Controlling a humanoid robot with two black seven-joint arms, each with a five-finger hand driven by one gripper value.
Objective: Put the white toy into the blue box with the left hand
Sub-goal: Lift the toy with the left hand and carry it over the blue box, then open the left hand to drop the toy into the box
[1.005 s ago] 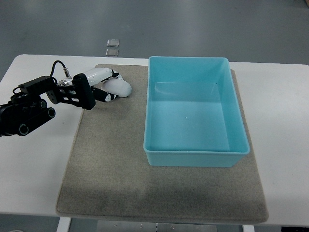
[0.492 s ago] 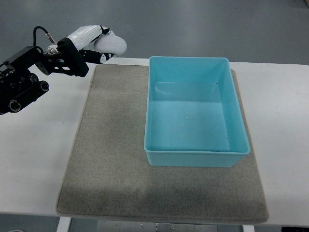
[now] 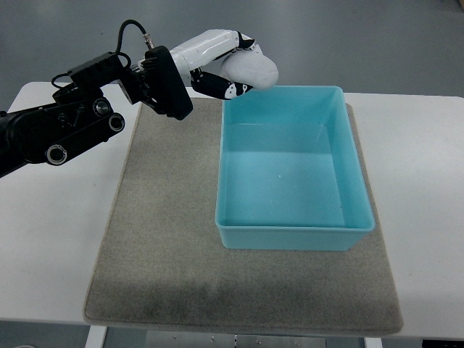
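Left hand (image 3: 230, 64) carried white toy (image 3: 251, 70) to blue box (image 3: 293, 238) rim.

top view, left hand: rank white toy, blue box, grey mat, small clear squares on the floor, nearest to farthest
1. white toy, in the left hand grasp, at the fingertips.
2. blue box, far-left corner just below and right of the hand.
3. grey mat, under the box, below the hand in the picture.

The small clear squares are not visible now; the arm covers that spot, so unranked.
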